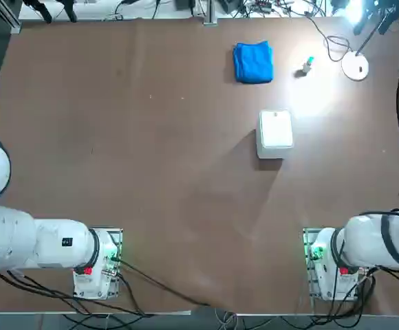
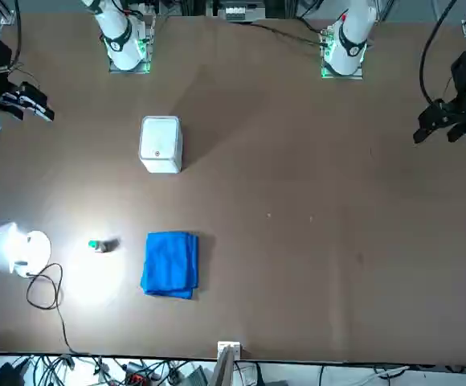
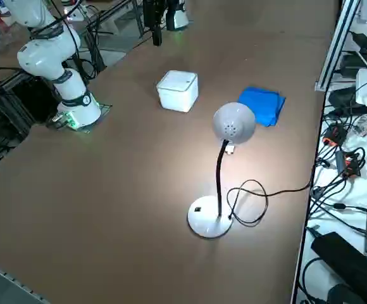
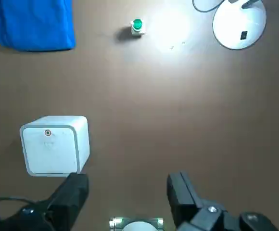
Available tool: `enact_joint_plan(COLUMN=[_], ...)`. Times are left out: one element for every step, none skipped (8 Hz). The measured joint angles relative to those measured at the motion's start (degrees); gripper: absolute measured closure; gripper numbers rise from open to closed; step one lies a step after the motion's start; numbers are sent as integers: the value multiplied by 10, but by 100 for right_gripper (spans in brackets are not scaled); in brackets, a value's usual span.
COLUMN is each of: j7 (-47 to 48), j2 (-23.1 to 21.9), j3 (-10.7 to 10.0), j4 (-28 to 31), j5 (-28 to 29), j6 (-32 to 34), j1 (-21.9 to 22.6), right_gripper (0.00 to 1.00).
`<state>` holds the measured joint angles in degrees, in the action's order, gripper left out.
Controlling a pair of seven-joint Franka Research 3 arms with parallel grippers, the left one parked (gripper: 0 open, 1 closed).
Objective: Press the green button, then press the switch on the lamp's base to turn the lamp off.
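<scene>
Right wrist view finds the right gripper [image 4: 127, 176] spread wide and empty, well apart from both the green button [image 4: 137, 24] and the switch [image 4: 244, 35], so with the lamp [image 3: 234, 122] lit, both presses seem left to do.

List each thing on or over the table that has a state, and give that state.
Lamp: lit, shining on the table.
Switch: untouched; its setting can't be told.
Green button: upright, untouched.
White box: closed.
Blue cloth: folded.
Right hand: open, empty, above the table.
</scene>
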<state>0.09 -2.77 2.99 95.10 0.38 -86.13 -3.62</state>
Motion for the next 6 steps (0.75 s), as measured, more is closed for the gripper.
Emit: enact_joint_plan(j7=[-1,-2,-3,-4,-4,-4], j2=[0,0,0,0,1,3], j3=[0,0,0,0,0,0], j4=[0,0,0,0,0,0], j5=[0,0,0,0,0,0], j6=[0,0,0,0,0,0], j1=[0,0,0,0,0,0], right_gripper=[0,0,0,0,0,0])
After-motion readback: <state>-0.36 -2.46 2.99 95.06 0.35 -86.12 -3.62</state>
